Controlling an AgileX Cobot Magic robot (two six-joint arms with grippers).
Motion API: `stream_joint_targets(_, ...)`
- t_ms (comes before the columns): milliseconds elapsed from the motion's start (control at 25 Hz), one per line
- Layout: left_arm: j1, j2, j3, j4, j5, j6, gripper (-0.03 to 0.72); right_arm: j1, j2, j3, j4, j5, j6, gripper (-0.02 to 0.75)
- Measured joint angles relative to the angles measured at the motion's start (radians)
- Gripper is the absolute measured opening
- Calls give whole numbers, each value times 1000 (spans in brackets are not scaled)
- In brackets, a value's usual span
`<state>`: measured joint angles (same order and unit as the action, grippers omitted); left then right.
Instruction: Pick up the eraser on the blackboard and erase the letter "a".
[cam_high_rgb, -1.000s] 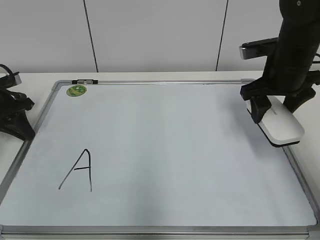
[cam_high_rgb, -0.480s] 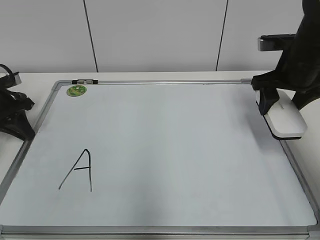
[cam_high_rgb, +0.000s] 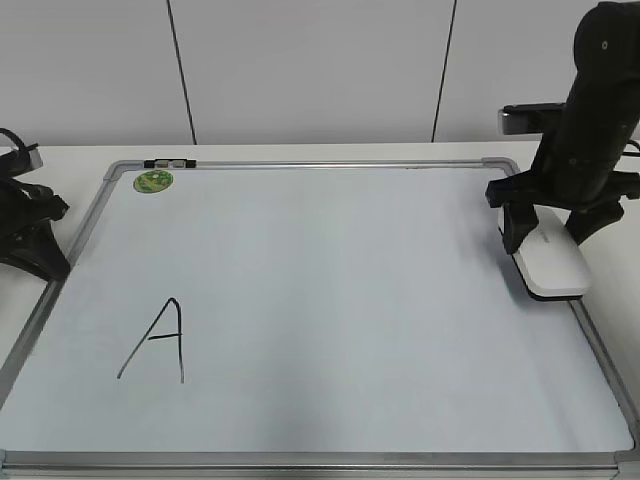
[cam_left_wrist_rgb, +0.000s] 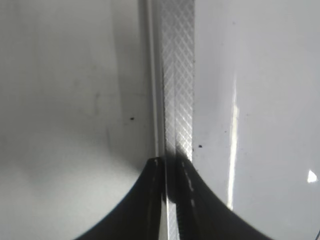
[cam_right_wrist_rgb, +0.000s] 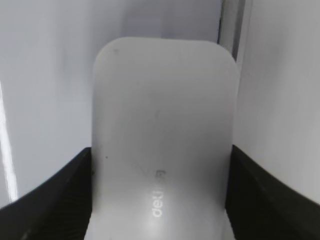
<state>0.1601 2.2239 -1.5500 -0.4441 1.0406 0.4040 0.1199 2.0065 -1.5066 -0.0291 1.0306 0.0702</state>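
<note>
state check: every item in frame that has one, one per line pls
eraser: held up over the blackboard's right edge, between the right gripper's fingers
right gripper: fingers at both eraser sides
left gripper: parked over the left frame rail, fingers look together
blackboard: flat on table, wiped clean but for one mark
capital "A": intact, lower left
green sticker: stuck at top-left corner

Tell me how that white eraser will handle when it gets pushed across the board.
The eraser looks like a rigid plastic block, so it probably won't flex. Its flat, low shape suggests it slides rather than rolls or tips. The smooth top may be slippery, though the right gripper straddles its sides.
</note>
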Motion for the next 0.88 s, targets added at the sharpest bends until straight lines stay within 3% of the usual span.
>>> stream_joint_targets(880,0,0,0,-4,0,0,42,0,86,1,-53,-77,38,536)
